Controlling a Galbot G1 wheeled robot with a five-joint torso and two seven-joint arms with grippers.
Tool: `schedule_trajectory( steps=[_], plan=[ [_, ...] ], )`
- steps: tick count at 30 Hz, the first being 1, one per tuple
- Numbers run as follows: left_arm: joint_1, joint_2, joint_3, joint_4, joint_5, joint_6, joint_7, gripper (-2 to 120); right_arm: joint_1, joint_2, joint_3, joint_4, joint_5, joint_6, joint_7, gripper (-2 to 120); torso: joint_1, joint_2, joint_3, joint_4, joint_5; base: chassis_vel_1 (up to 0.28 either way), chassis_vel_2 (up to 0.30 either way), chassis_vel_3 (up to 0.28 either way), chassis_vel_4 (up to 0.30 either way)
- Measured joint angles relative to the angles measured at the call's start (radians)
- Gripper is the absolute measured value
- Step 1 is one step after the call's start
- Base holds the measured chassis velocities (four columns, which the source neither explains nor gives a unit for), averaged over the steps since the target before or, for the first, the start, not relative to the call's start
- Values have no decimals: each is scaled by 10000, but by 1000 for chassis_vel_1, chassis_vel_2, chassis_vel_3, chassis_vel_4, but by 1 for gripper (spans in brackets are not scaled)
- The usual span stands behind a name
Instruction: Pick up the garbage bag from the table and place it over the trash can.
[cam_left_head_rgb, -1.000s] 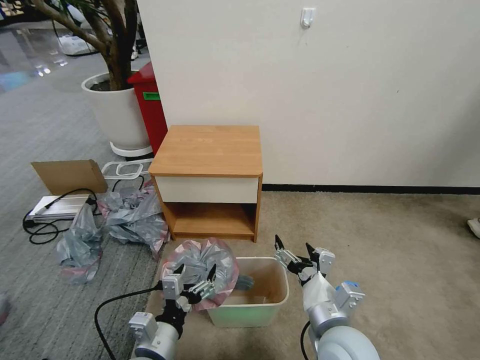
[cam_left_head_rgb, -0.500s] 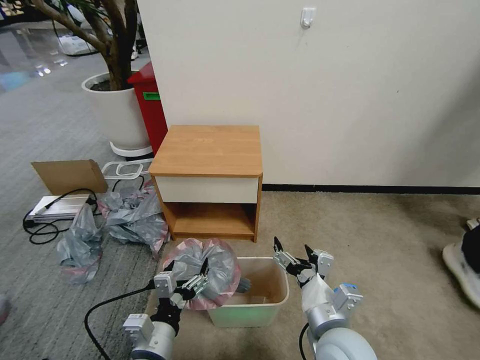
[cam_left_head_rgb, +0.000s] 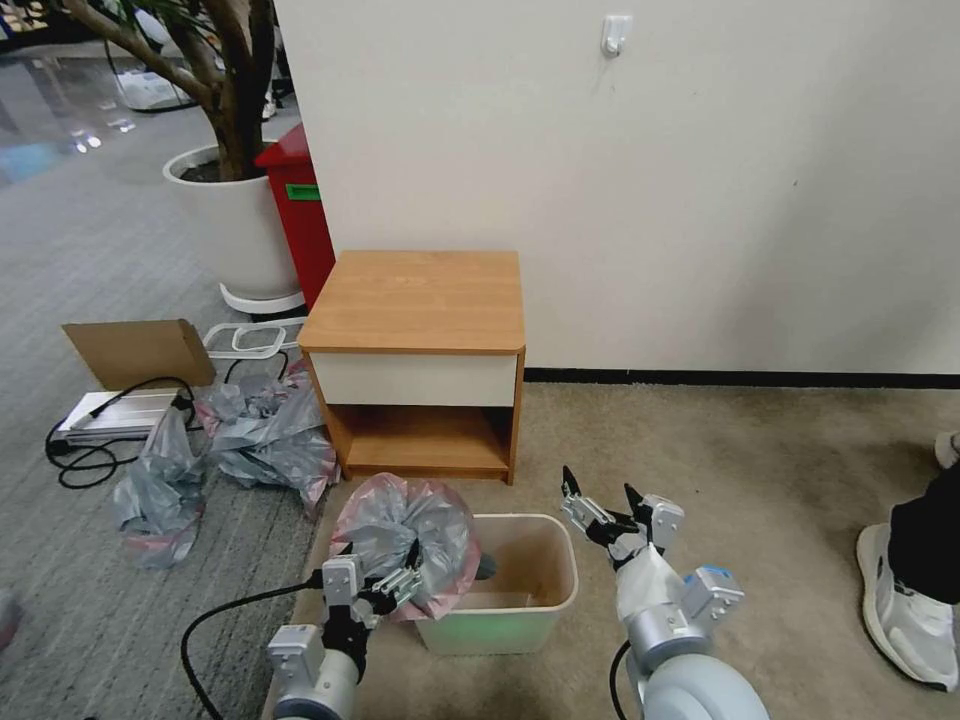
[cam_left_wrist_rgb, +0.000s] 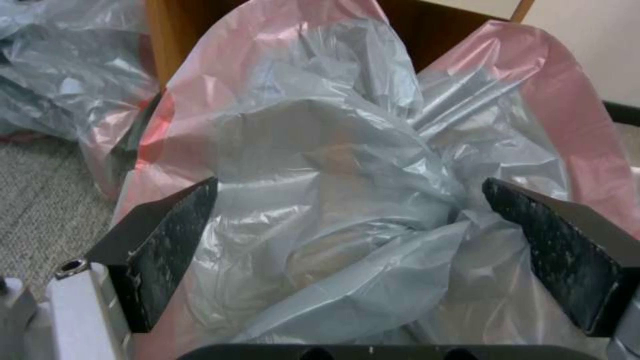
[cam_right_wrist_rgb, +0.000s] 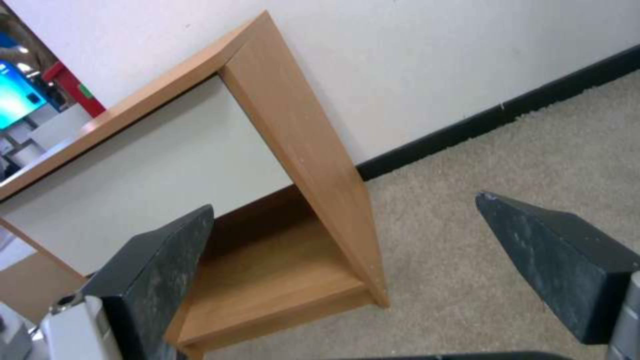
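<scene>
The garbage bag (cam_left_head_rgb: 405, 535), grey with a pink rim, sits bunched over the left end of the cream trash can (cam_left_head_rgb: 545, 590) on the carpet. My left gripper (cam_left_head_rgb: 380, 557) hovers open at the bag's near side. In the left wrist view its fingers (cam_left_wrist_rgb: 167, 250) stand wide apart with the garbage bag (cam_left_wrist_rgb: 333, 175) between and beyond them. My right gripper (cam_left_head_rgb: 600, 487) is open in the air, just past the can's far right corner. The right wrist view shows the right gripper (cam_right_wrist_rgb: 343, 204) facing the table (cam_right_wrist_rgb: 293, 125). The table (cam_left_head_rgb: 420, 300) stands against the wall behind the can, its top bare.
Other crumpled grey-and-pink bags (cam_left_head_rgb: 265, 430) lie on the floor left of the table, beside a cardboard piece (cam_left_head_rgb: 140, 350) and a black cable (cam_left_head_rgb: 75, 460). A red bin (cam_left_head_rgb: 300, 215) and a white planter (cam_left_head_rgb: 235, 225) stand behind. A person's shoe (cam_left_head_rgb: 905, 610) is at the right edge.
The left gripper shifted slightly left, then back, near the bag. The right gripper moved a little right and away. A person's leg and shoe came further in at the right edge.
</scene>
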Motion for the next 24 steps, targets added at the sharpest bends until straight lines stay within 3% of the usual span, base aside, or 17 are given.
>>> schedule_trajectory(
  steps=[9,13,15,24],
  plan=[
    [201,1,-86,-421,-29,-80,-267,99,43,37,-26,-63,1,21,0,100,0,0,0,0,0,0,0,0,0],
    [229,5,-109,-651,-201,714,-490,99,39,50,-60,-65,-16,21,-2,100,0,0,0,1,-1,0,0,0,0],
    [168,63,-169,-916,-434,1622,-530,99,-5,43,-52,-76,-28,54,-20,100,0,0,0,1,1,0,0,0,0],
    [-103,133,-299,-808,-567,2396,-544,97,-217,51,6,-136,-70,251,-68,100,0,0,0,1,0,0,0,0,0]
  ],
)
